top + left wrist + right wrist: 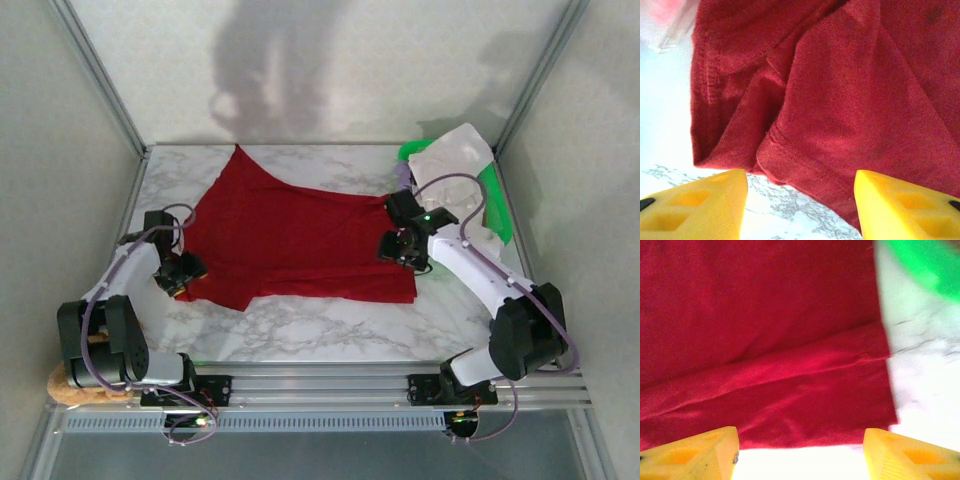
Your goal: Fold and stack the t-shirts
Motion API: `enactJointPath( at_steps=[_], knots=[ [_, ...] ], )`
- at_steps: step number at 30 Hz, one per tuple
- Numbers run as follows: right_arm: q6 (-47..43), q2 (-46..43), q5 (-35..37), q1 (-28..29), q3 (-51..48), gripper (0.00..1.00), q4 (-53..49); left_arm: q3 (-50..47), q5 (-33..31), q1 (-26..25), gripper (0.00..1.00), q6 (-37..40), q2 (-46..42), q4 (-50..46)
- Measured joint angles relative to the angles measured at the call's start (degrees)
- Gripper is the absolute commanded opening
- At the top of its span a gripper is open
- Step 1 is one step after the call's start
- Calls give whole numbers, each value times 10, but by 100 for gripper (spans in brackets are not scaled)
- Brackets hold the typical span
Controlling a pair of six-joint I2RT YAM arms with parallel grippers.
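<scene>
Deep red cloth t-shirt (300, 235) lies mid marble tabletop (330, 335).
L claw (182, 272) at its left hem, R claw (395, 248) at right edge; both wide, holding nothing.

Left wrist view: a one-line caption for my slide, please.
Open left gripper facing a rumpled deep red cloth t-shirt on white marble table.

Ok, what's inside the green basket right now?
A crumpled white t-shirt fills the green basket, heaped above its rim. Anything beneath it, and the basket's floor, is covered.
</scene>
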Motion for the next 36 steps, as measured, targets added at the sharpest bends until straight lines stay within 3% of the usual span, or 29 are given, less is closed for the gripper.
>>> enactJointPath(
  at_steps=[3,7,9,11,13,21,26,29,30,33,36],
  knots=[
    [14,9,-23,9,-3,67,17,-7,0,-1,53,0,15,4],
    [27,19,-42,9,-4,67,27,-9,2,-7,45,-1,22,8],
    [31,24,-49,9,-3,66,32,-11,6,-8,32,-2,24,13],
    [34,33,-59,9,-3,66,37,-12,16,-8,11,-5,31,20],
    [36,38,-73,9,-3,66,42,-12,30,-8,0,-9,40,27],
    [43,38,-103,10,-3,66,57,46,65,-8,0,-22,56,31],
    [49,38,-116,10,-5,66,66,130,127,-6,2,-24,118,37],
    [53,31,-122,10,-9,66,66,172,168,-3,12,-27,175,53],
    [53,28,-122,10,-9,66,66,181,185,-1,28,-31,194,64],
    [53,13,-121,10,-9,66,64,187,234,1,25,-55,229,113],
    [53,1,-117,10,-9,67,60,185,270,1,42,-106,229,187]
  ],
)
